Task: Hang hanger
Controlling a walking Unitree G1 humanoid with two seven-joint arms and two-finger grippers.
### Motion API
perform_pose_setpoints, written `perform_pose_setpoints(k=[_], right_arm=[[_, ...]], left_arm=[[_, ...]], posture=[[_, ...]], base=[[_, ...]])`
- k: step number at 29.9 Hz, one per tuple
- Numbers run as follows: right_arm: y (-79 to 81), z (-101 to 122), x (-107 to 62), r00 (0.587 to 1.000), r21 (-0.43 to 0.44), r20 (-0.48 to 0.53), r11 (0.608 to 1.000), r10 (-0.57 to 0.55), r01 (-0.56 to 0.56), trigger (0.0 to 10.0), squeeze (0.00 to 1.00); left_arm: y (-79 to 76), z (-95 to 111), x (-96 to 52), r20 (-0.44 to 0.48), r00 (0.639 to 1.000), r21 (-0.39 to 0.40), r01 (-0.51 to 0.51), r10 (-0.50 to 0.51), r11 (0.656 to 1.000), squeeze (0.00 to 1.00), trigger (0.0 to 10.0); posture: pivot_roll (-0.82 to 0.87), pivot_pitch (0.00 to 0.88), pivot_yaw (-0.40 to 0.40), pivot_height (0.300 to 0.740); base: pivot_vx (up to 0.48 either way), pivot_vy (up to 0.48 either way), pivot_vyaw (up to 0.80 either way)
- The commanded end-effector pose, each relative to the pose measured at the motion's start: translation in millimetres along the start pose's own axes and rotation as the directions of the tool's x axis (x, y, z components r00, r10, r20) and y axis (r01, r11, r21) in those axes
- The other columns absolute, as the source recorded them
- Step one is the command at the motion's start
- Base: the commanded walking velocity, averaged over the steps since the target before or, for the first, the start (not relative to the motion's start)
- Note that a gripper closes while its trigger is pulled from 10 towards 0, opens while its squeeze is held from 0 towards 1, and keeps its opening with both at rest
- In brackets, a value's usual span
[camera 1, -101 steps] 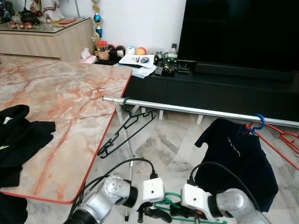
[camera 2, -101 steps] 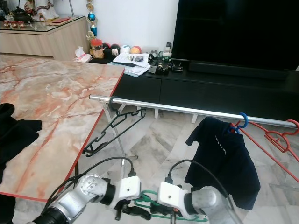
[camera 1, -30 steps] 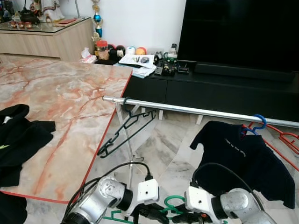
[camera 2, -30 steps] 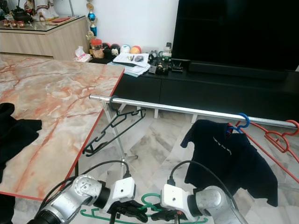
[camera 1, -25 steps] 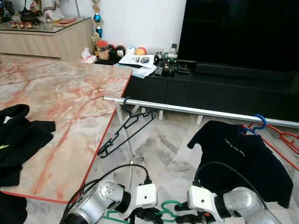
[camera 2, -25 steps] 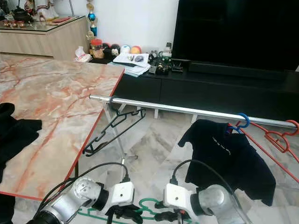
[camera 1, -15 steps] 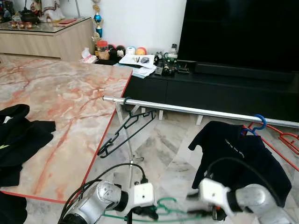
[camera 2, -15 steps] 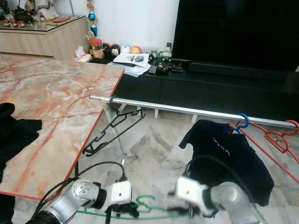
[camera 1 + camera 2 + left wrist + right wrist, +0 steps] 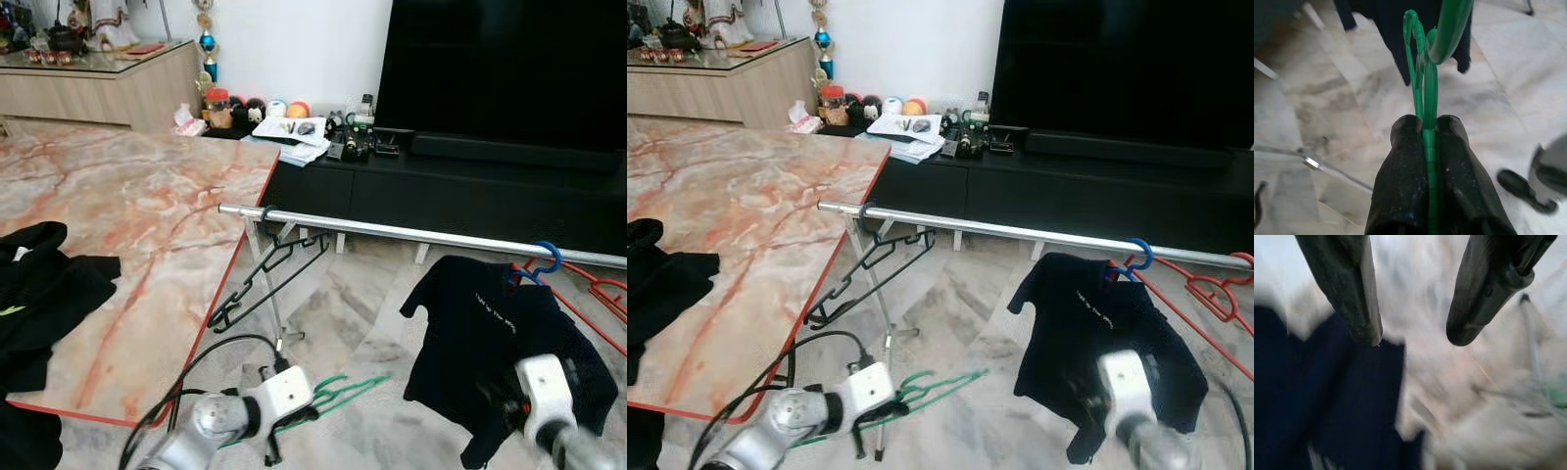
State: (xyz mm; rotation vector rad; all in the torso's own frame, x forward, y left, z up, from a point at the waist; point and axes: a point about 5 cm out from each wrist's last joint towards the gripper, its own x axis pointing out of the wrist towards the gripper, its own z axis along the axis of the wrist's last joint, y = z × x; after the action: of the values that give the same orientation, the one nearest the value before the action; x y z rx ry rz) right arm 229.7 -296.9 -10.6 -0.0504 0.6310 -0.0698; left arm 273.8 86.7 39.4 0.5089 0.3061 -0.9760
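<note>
Below, in the head views, the left tool [image 9: 294, 419] grips the green hanger [image 9: 338, 390] low over the marble floor [image 9: 343, 313], under the silver rail [image 9: 411, 233]. A black hanger [image 9: 265, 279] and a navy T-shirt [image 9: 495, 338] on a blue hook [image 9: 545, 257] hang from that rail; red hangers [image 9: 598, 294] sit at its far end. The marble counter [image 9: 127, 235] carries black clothing [image 9: 44, 294].

The left wrist view shows both fingers [image 9: 1405, 181] pressed tight on the hanger's green wire.

The blurred right wrist view has the right tool [image 9: 1410, 340] spread wide, holding nothing, before the navy shirt.
</note>
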Motion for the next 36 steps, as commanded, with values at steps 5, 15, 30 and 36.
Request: perform_pose_setpoints(k=[5, 15, 30, 36], right_arm=[[34.6, -96.9, -23.3, 0.937, 0.161, -0.343, 0.979, -0.066, 0.127, 10.0, 0.00], [68.3, -137.4, -40.9, 0.872, 0.247, -0.485, 0.944, -0.075, 0.218, 10.0, 0.00], [71.1, -130.0, -34.5, 0.873, 0.204, -0.484, 0.963, -0.056, 0.175, 10.0, 0.00], [71.4, -131.4, -35.6, 0.873, 0.199, -0.486, 0.965, -0.053, 0.169, 10.0, 0.00]], left_arm=[[20.5, 2.8, -8.0, 0.016, 0.948, -0.224, -0.306, 0.318, 0.925, 0.00, 10.0], [33.0, -3.9, -22.6, -0.016, 0.888, -0.264, -0.447, 0.460, 0.855, 0.00, 10.0], [33.3, -4.0, -23.9, -0.038, 0.858, -0.286, -0.500, 0.511, 0.818, 0.00, 10.0], [35.1, -5.9, -25.0, -0.047, 0.862, -0.282, -0.496, 0.505, 0.821, 0.00, 10.0]], posture=[[-0.01, 0.000, 0.001, 0.740], [0.01, 0.000, 0.000, 0.740], [0.02, 0.000, -0.013, 0.740], [0.02, 0.000, -0.011, 0.740]], base=[[0.000, 0.000, 0.00], [0.000, 0.000, 0.00], [0.000, -0.264, 0.00], [0.000, -0.167, 0.00]])
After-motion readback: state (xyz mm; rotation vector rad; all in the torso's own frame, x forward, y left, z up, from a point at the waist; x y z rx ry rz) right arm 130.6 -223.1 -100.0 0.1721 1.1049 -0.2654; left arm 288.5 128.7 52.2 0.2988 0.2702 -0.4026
